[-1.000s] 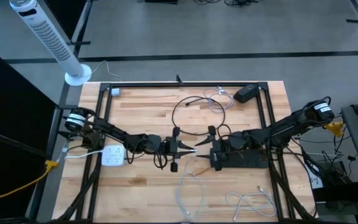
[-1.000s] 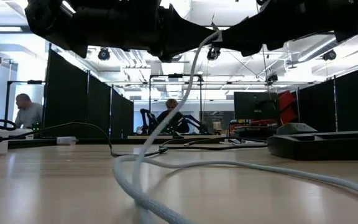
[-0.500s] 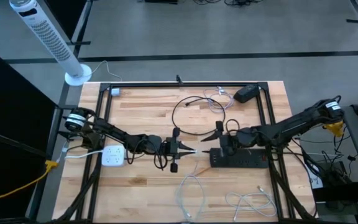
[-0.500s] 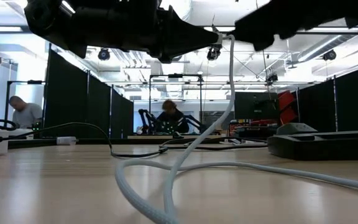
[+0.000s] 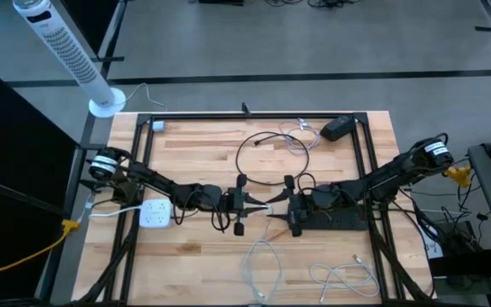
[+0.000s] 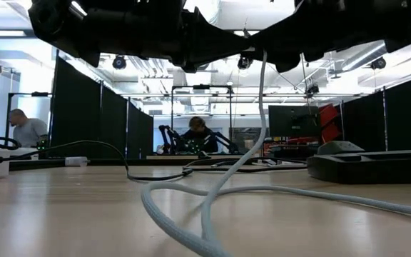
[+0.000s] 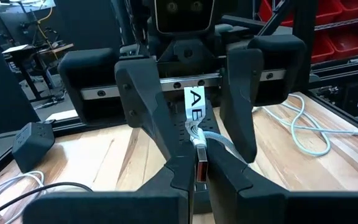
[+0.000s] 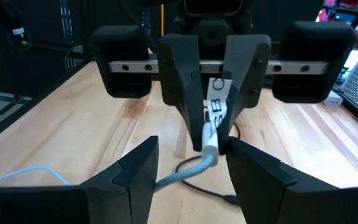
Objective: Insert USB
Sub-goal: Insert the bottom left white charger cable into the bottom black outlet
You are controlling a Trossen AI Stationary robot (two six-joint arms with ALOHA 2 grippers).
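My left gripper [image 5: 261, 205] is at mid-table, level and pointing toward the table's right edge, shut on the white USB cable's plug [image 7: 201, 168]. A labelled tag [image 7: 194, 102] stands up from the cable right behind the plug. The cable [image 6: 262, 107] hangs from the plug to the table and loops toward the near edge [image 5: 262, 256]. My right gripper [image 5: 286, 205] faces the left one from the right. It is open, and in the left wrist view its fingers [image 7: 241, 99] stand on either side of the cable just beyond the plug. My left gripper pinches the plug end [image 8: 211, 144] of the white cable between its two fingertips [image 8: 185, 93]. The fingers come level from the table's left. The plug is lifted clear, and the cable drops slack below it onto the table.
A black power strip [image 5: 339, 223] lies under the right arm. A white charging hub [image 5: 153, 213] sits by the left arm. A black cable loop [image 5: 271, 158] and a black adapter [image 5: 339, 128] lie at the far side, and another white cable [image 5: 348, 277] lies near right.
My right gripper drew back toward the table's far right, baring the power strip, then came back to face the left gripper's tips. The hanging stretch of the white cable has swung from slanting to nearly upright, and its loop on the table has shifted. The left gripper kept still.
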